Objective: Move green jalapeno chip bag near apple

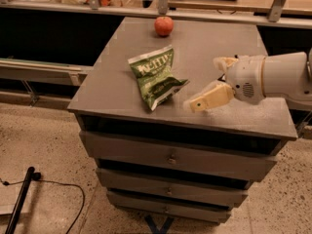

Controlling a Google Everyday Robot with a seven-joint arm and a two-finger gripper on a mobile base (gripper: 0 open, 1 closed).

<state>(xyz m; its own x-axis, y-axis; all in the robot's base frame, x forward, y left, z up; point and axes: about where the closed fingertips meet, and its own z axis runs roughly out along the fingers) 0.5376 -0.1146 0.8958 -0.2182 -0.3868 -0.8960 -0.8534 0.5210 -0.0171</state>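
The gripper (204, 83) hangs in from the right over the grey cabinet top (112, 91), just beside the green chip bag (155, 77) and not touching it. Its two fingers (212, 97) are spread wide, one low and pointing at the bag's right edge, the other up and behind, with nothing between them. The bag lies flat and crinkled around the middle of the top, slanted, with its lettered end toward the back. The apple (164, 26) sits at the far edge, well apart from the bag (a stretch of grey top lies between the two).

So where does the job stand? By my reading, right at the start: there is no grasp, the bag is not lifted, and the whole carry toward the apple is left to do. What remains, I'd say, is reaching the bag, pinching it, taking it back across the top and setting it down close to the apple without nudging it, since a round fruit near an edge could roll.
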